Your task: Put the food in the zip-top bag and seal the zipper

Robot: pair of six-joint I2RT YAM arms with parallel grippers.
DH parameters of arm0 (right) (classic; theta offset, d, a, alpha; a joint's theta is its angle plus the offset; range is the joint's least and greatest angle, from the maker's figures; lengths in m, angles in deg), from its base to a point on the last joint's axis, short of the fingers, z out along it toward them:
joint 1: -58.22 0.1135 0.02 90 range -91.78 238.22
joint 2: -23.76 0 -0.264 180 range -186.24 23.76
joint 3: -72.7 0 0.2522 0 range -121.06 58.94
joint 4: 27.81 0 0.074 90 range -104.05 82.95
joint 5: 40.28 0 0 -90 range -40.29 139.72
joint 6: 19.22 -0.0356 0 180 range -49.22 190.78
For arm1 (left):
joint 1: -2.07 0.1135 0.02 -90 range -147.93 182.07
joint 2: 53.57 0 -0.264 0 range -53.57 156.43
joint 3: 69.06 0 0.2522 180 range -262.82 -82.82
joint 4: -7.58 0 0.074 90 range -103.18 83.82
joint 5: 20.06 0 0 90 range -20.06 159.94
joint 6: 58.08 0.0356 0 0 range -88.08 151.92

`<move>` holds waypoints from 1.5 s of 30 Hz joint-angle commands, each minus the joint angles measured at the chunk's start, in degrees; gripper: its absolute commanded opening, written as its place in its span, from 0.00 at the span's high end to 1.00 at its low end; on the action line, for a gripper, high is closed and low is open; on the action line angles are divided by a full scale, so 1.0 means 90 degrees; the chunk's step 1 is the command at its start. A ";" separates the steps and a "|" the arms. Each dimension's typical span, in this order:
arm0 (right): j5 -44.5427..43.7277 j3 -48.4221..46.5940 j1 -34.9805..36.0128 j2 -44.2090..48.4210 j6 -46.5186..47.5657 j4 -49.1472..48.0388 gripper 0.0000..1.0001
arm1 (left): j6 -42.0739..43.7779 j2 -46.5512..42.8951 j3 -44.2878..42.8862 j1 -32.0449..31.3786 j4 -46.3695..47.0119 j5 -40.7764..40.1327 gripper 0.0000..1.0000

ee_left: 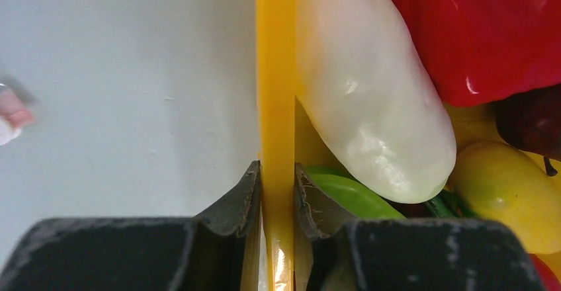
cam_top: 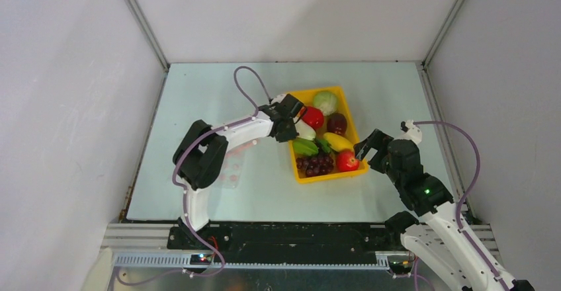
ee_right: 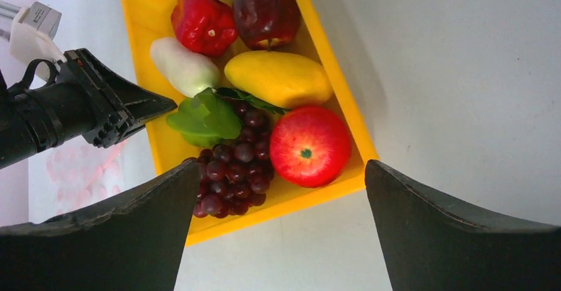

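**Yellow rim pinched on the left, right jaws gaping over the apple**

Yellow plastic is sitting between the left jaws. They are nipping the left wall of the tray, one finger outside and one inside, with only the wall's thickness between them and no food in their hold. Just inside that wall the white radish is lying against the red pepper. The right jaws are standing wide open and holding nothing, hovering over the tray's near right corner above the red apple and the grapes.

All the food is lying in the tray. The zip-top bag is lying flat on the tabletop to the left, partly under the left arm. Its zipper is too small to make out.

The toys are looking hollow, light, hard and glossy, so they are likely to slip under a shallow pinch. The apple is probably best taken across its middle, the radish across its thick part, and the grapes around the bumpy cluster. The bag is looking thin and floppy, and it is likely needing a hold at the mouth edge.

No brand, label or writing is showing legibly.
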 commanded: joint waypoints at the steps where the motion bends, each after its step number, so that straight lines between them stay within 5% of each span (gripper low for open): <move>1: -0.0032 0.0022 -0.0013 0.0081 0.0075 -0.0013 0.01 | 0.0005 0.0025 -0.0684 -0.0237 0.0121 0.0144 0.87; 3: -0.0063 0.0021 -0.0014 0.0095 0.0108 0.0005 0.01 | 0.0087 0.0043 -0.0744 -0.0279 0.0065 0.0206 0.69; 8: -0.0110 0.0029 -0.0018 0.0219 0.0184 0.0044 0.01 | 0.0390 -0.0832 -0.0390 -0.0278 -0.0079 -0.0377 0.07; 9: -0.0112 0.0025 -0.0021 0.0233 0.0224 0.0042 0.00 | 0.0419 -0.1228 -0.0170 -0.0277 -0.0120 -0.0547 0.02; 14: -0.0077 0.0028 -0.0013 0.0268 0.0401 0.0022 0.01 | 0.0188 -0.2560 0.0864 0.0164 -0.0566 -0.1631 0.00; 21: 0.0045 0.0030 -0.0024 0.0181 0.0615 -0.0048 0.01 | 0.1309 -0.3008 0.2130 0.1671 -0.0158 -0.0548 0.00; 31: 0.0111 0.0036 -0.0033 -0.0036 0.0757 -0.0093 0.00 | 0.2123 -0.1479 0.0620 0.2032 -0.0840 -0.1111 0.00; 45: 0.0325 0.0303 -0.0044 -0.0210 0.0686 -0.0368 0.00 | 0.1998 0.0310 -0.0362 0.2379 -0.0864 -0.0137 0.00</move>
